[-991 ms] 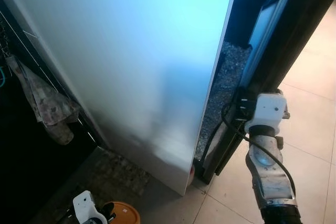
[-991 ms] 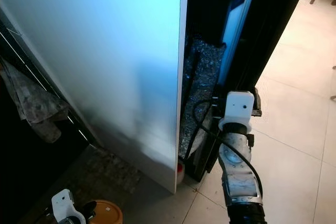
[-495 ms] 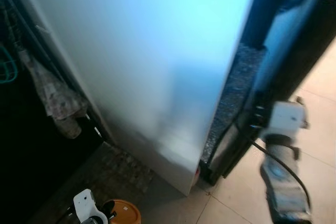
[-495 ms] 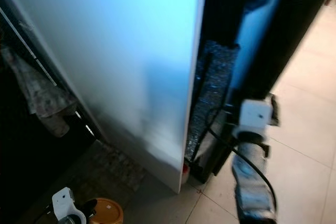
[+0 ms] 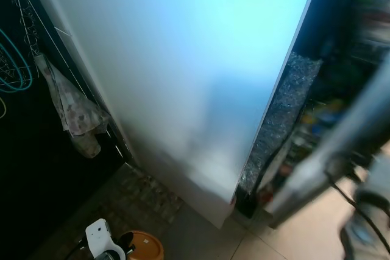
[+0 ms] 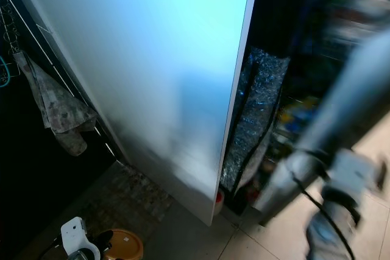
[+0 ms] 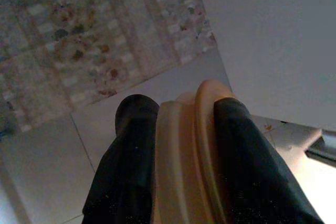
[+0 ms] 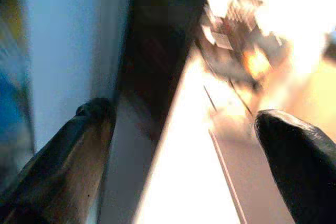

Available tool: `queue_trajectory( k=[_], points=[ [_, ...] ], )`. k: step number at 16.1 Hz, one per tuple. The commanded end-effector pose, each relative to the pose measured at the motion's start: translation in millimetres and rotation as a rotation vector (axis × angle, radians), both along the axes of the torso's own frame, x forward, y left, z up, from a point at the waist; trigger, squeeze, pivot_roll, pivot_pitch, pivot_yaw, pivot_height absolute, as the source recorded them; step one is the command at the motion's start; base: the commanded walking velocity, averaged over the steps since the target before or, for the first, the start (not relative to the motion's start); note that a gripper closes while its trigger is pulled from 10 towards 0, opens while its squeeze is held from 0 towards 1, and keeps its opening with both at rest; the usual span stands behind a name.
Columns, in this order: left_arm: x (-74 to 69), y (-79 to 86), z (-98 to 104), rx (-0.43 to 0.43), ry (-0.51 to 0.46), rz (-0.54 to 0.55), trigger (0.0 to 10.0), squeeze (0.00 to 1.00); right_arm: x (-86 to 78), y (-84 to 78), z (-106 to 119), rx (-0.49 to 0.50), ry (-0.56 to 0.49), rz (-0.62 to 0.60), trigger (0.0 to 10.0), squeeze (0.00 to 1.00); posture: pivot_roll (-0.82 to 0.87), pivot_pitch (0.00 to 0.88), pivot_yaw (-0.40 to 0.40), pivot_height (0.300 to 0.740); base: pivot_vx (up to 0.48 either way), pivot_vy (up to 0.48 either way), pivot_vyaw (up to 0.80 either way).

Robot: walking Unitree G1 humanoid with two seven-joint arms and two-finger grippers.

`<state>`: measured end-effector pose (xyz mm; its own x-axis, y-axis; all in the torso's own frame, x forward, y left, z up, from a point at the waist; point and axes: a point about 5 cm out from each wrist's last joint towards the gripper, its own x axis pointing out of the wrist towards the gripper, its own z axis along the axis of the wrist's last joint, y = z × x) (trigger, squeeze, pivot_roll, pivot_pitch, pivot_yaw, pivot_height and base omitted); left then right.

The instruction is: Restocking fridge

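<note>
Beside the fridge's pale side panel (image 5: 183, 77), the right tool (image 8: 184, 145), fingers spread wide, had the dark door (image 6: 341, 114) partly open. The left tool (image 7: 178, 129) gripped an orange-lidded container (image 7: 191, 156) low over the floor; stocking it remained.

The right arm (image 6: 341, 211) at about 4 o'clock is smearing into blur, with the bottom edge cutting it off. The fridge door (image 5: 341, 144) is streaking too, and the stuff on the fridge shelves (image 6: 359, 10) behind it is blurring too much to read. The orange lid (image 5: 141, 249) at 7 o'clock is getting clipped by the bottom edge.
</note>
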<state>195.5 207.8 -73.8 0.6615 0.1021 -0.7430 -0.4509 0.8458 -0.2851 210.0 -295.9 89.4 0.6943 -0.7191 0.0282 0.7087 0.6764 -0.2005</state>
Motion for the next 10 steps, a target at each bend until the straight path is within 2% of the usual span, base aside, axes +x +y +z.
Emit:
queue_trajectory(
  k=[1,3,4,5,6,8,9,10],
  points=[
    [-15.0,-3.2,-9,-0.005,0.072,-0.021,10.0,0.0,-19.1,-11.5,-24,0.063,0.096,-0.08,10.0,0.0,-0.18,0.115,0.063,0.74,0.0,0.0,0.0],
    [-15.9,-3.8,-9,-0.006,0.075,-0.02,10.0,0.0,-22.9,-10.2,-46,0.098,0.187,-0.027,10.0,0.0,-0.18,0.116,0.061,0.74,0.0,0.0,0.0],
    [-16.4,-4.9,-10,-0.008,0.078,-0.019,10.0,0.0,-28.7,-0.1,-79,0.128,0.335,0.072,10.0,0.0,-0.18,0.113,0.058,0.74,0.0,0.0,0.0],
    [-16.4,-5.2,-10,-0.009,0.078,-0.018,10.0,0.0,-31.9,2.1,-87,0.129,0.375,0.091,10.0,0.0,-0.18,0.112,0.057,0.74,0.0,0.0,0.0],
    [-16.1,-5.9,-10,-0.012,0.076,-0.017,10.0,0.0,-42.7,8.3,-111,0.175,0.483,0.13,10.0,0.0,-0.18,0.113,0.057,0.74,0.0,0.0,0.0],
    [-15.9,-5.9,-10,-0.011,0.077,-0.015,10.0,0.0,-61.5,17.9,-141,0.277,0.624,0.181,10.0,0.0,-0.18,0.112,0.062,0.74,0.0,0.0,0.0],
    [-16.0,-4.7,-10,0.008,0.083,-0.02,10.0,0.0,-71.0,27.0,-156,0.364,0.707,0.236,10.0,0.0,-0.18,0.113,0.067,0.74,0.0,0.0,0.0],
    [-16.5,-3.9,-10,0.009,0.088,-0.012,10.0,0.0,-78.4,35.4,-165,0.408,0.771,0.289,10.0,0.0,-0.18,0.11,0.071,0.74,0.0,0.0,0.0]
  ],
)
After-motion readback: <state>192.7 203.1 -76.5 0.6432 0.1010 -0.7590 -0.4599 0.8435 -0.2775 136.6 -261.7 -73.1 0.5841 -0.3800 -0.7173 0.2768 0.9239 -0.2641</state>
